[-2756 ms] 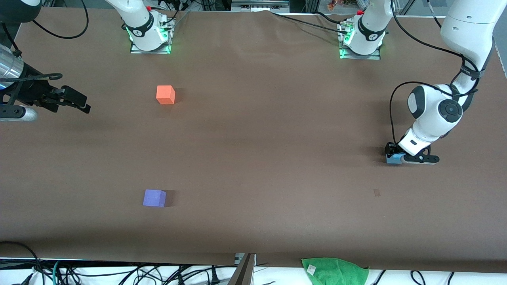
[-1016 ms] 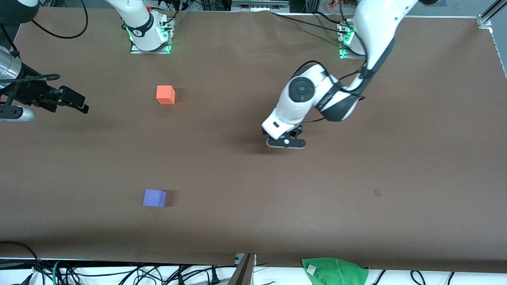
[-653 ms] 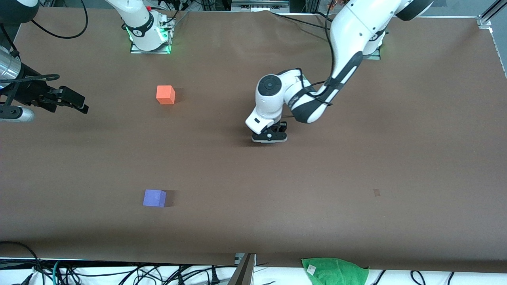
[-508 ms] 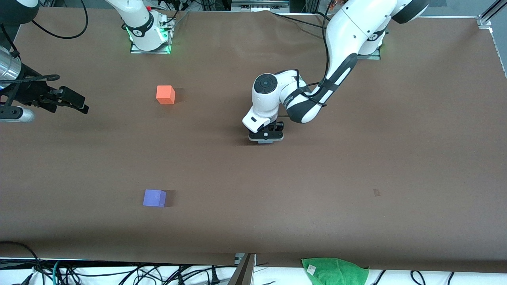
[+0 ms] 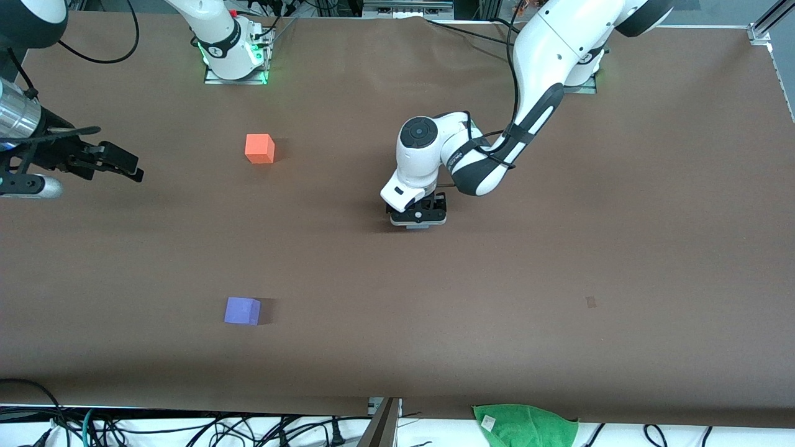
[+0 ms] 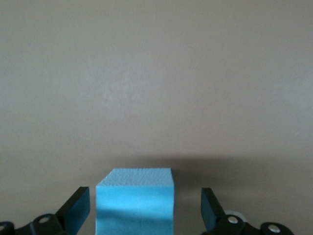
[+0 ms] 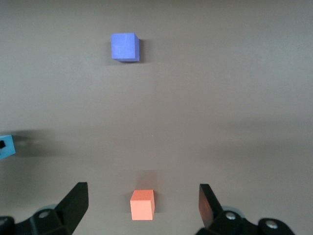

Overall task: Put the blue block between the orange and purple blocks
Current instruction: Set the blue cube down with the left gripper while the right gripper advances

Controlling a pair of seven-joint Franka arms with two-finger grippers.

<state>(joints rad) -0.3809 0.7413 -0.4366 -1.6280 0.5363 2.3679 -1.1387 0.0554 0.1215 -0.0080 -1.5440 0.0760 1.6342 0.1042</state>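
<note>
**Resting between spread fingers, the blue block sits mid-table**

Waiting at the right arm's end of the table, the right gripper (image 5: 127, 166) hangs in the air with its fingers (image 7: 74, 202) spread wide and empty. Toward the left arm's end from it lies the orange block (image 5: 259, 149), and the purple block (image 5: 242, 310) lies nearer the front camera than the orange block, well apart from it. Farther toward the left arm's end than the orange block, the left gripper (image 5: 418, 216) is down at the table (image 5: 559, 261). The blue block (image 6: 135, 200) sits between its open fingers (image 6: 77, 208), close beside one finger, with a clear gap to the other.
</note>
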